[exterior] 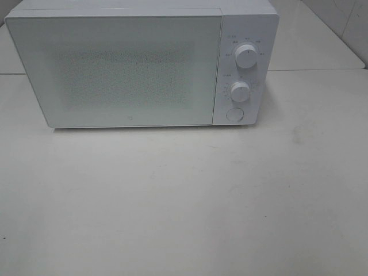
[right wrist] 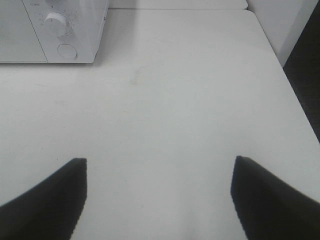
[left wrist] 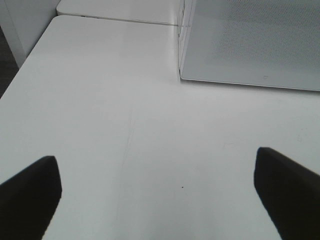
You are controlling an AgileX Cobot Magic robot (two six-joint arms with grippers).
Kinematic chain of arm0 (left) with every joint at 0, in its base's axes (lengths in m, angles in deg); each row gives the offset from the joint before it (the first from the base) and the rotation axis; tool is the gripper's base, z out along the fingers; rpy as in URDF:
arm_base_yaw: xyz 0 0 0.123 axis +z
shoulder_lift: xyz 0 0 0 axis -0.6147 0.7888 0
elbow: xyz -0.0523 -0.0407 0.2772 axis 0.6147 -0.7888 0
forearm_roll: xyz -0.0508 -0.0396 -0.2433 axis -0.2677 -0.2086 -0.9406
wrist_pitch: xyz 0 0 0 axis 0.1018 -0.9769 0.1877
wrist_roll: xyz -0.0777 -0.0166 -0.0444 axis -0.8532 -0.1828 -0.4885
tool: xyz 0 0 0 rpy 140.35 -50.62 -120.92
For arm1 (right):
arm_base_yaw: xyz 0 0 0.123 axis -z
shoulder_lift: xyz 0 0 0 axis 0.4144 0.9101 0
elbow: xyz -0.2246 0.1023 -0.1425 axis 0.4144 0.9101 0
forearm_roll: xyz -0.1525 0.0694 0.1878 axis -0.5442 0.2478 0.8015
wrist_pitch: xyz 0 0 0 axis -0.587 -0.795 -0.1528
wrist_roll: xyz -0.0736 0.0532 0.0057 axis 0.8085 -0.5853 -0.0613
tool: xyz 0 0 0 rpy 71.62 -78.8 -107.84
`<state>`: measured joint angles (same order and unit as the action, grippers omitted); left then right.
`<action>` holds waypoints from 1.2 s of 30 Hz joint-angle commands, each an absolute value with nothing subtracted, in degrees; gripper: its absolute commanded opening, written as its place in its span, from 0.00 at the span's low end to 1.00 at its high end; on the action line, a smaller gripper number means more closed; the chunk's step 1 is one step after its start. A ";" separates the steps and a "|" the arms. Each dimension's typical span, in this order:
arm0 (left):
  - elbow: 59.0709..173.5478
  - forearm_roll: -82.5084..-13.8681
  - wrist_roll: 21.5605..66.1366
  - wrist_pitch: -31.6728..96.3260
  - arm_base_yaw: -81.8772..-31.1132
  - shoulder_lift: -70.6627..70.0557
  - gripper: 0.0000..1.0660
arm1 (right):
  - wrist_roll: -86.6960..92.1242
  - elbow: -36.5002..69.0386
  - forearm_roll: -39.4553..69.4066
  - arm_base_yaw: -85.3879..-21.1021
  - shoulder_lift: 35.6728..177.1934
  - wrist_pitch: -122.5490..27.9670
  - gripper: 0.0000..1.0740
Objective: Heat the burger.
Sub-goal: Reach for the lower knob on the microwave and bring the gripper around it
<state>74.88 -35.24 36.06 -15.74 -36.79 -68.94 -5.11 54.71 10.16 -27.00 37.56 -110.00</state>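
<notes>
White and matt, the broad smooth-topped table point(exterior: 184, 201) fills most of every view, marked only by faint scuffs. At its back stands a boxy white microwave oven point(exterior: 247, 23) with rounded corners. Its flat glossy door point(exterior: 115, 69) is shut, and the window is a fine dotted mesh that shows nothing behind it. On the panel beside the door are two ribbed round white knobs, the upper knob point(exterior: 245, 56) and the lower knob point(exterior: 240, 91), with a flat round white button point(exterior: 234, 114) beneath them. The burger shows in no view; whether it sits behind the shut door cannot be told. As a judgement, such a thing would be light, soft and loosely stacked, apt to squash or slide apart, so a gentle hold low across its sides, or lifting it by whatever carries it, would suit better than pinching the bun. The left gripper point(left wrist: 156, 167) hangs over bare table near the oven's door corner with its dark, blunt fingers spread wide and holding nothing. The right gripper point(right wrist: 159, 165) hangs likewise near the knob end, also spread wide and empty.
</notes>
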 commanded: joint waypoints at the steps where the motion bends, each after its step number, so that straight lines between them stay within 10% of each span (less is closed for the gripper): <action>1: 74.71 -35.53 36.17 -15.40 -36.67 -70.61 0.94 | -4.88 54.94 10.11 -26.60 36.25 -109.77 0.71; 36: 74.71 -35.53 36.17 -15.40 -36.67 -70.38 0.94 | -4.88 51.68 10.45 -26.60 40.66 -109.43 0.70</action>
